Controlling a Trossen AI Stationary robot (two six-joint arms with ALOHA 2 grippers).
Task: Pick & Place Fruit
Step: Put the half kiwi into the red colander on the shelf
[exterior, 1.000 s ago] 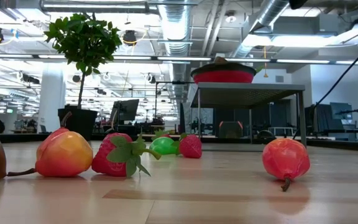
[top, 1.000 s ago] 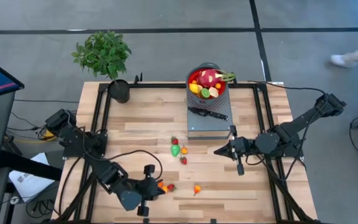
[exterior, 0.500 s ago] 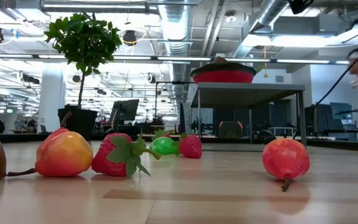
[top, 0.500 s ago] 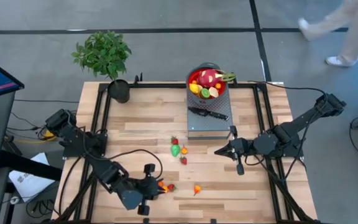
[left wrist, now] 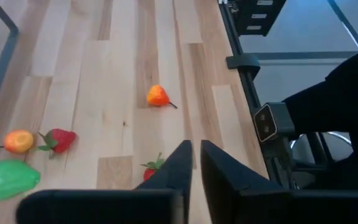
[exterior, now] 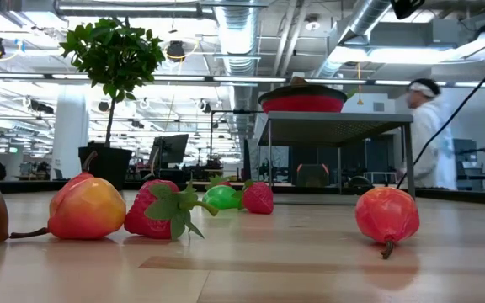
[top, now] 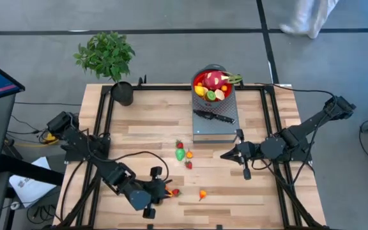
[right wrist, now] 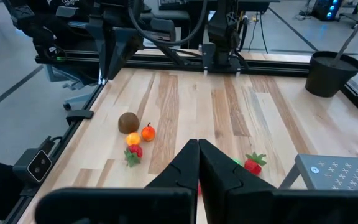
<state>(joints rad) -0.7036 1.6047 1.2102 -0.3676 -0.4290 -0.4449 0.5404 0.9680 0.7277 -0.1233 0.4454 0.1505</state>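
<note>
Several fruits already lie in the red bowl [top: 213, 85] on the grey stand [top: 216, 125], others wait on the bench [top: 139, 128] between both arms, with free room around, while the left claw [top: 159, 190], nearly closed, and right claw [top: 223, 154], closed, hold nothing.

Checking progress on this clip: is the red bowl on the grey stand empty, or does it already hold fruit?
Already holds fruit. In the high view the red bowl contains the pink-red dragon fruit plus yellow and green pieces.
</note>
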